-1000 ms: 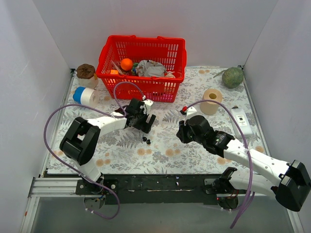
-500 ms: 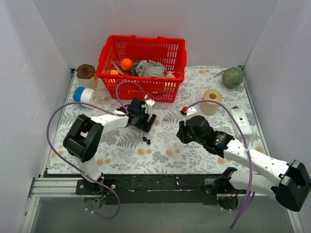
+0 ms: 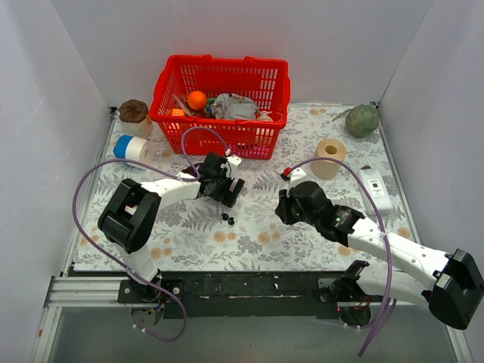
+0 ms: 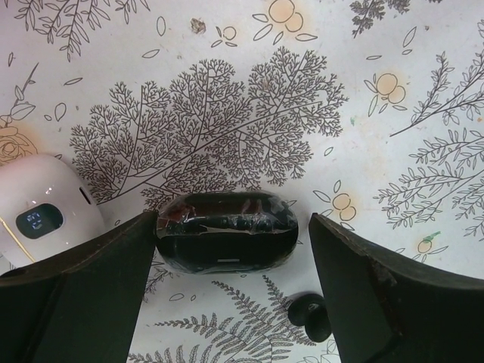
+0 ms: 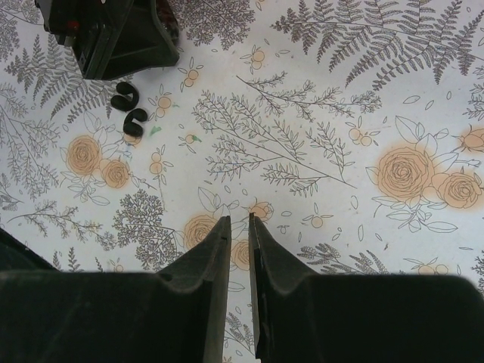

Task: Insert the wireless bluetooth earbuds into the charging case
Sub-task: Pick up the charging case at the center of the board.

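In the top view, the left gripper is hovering at centre frame, just above the black earbuds, which are lying loose on the patterned table. The right gripper is waiting to their right.

In the left wrist view, the fingers are standing spread on either side of the black charging case at centre. The left one looks to be touching it and the right one is apart. The buds are lying at lower right and a white case at the left edge. Closing squarely on the case's ends should be keeping it from skidding; whether its lid is open I cannot tell.

In the right wrist view, the fingers are sitting nearly pressed together, gripping nothing, with the buds lying at upper left
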Tool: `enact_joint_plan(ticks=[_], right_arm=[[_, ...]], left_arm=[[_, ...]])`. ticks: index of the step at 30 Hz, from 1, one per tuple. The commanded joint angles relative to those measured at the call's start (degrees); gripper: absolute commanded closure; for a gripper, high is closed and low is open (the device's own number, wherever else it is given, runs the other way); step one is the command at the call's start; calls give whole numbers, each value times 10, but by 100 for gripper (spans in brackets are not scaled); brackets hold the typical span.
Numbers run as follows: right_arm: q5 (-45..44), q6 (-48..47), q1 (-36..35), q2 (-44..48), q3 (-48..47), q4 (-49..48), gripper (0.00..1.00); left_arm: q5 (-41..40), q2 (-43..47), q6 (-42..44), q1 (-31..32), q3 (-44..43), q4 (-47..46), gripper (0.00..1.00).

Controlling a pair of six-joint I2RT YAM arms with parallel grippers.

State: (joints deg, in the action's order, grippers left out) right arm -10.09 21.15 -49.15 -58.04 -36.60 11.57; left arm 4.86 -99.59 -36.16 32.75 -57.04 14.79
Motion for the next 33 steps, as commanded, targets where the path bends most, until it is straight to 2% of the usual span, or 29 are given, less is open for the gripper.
enact_joint_plan(ticks=[1,6,13,18,24,26,28,30,31,33], right_arm=[[2,3,-1,7,5,-26,77],[0,3,-1,9,7,-25,77],[0,4,-1,10,7,-27,77],[1,6,-1,14,8,-26,77],[-13,27,-1,21,-31,-7,77],[-30,32,-1,15,-71,16,73],[-32,29,0,12,-95,19,63],[-19,20,0,11,-125,13,51],[-13,16,0,9,-135,12,46],[14,7,0,7,-164,9,37]], left_arm=[[-18,17,6,3,16,30,18],[-42,9,14,11,13,43,20],[-41,2,15,17,13,52,29],[-28,2,12,17,10,51,51],[-32,88,-3,16,48,-9,59],[-22,146,-11,17,65,-50,64],[9,188,-23,17,102,-104,71],[43,261,-36,19,139,-152,73],[65,290,-40,19,188,-219,75],[89,370,-49,25,236,-286,76]])
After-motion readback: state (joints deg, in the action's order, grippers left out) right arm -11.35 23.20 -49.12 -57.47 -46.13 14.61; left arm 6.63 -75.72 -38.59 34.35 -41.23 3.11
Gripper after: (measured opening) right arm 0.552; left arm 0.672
